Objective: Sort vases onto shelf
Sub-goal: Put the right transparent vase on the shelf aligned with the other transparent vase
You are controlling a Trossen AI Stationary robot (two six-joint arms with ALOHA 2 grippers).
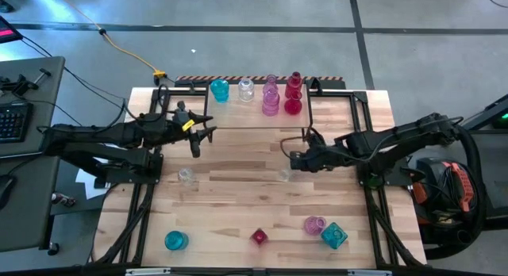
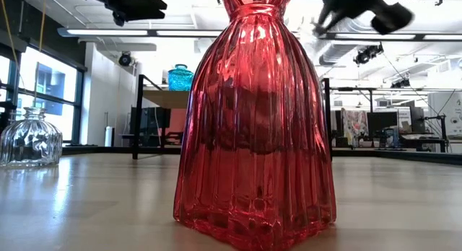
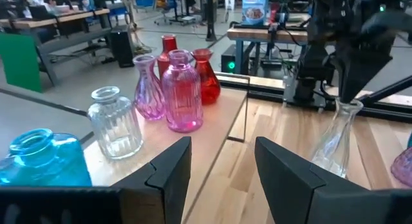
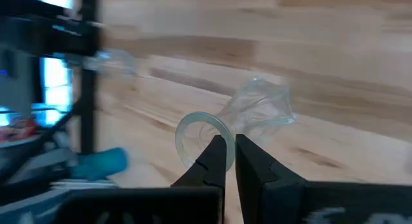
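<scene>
near the table's middle, just off the shelf's (image 1: 317, 109) front right corner, the right gripper (image 4: 228, 151) pinches the thin rim of a clear flared vase (image 4: 254, 111), fingers nearly closed. risk: the smooth glass may pivot or slip free. the left gripper (image 3: 222, 163), partly open and empty, waits at the shelf's front left corner.

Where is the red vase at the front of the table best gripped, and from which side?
At its narrow neck, from straight above. The red vase stands upright, and its ribbed body flares wide toward the base, probably too broad and sloped for the fingers. The open left gripper is free; the right gripper is shut on a clear vase.
</scene>
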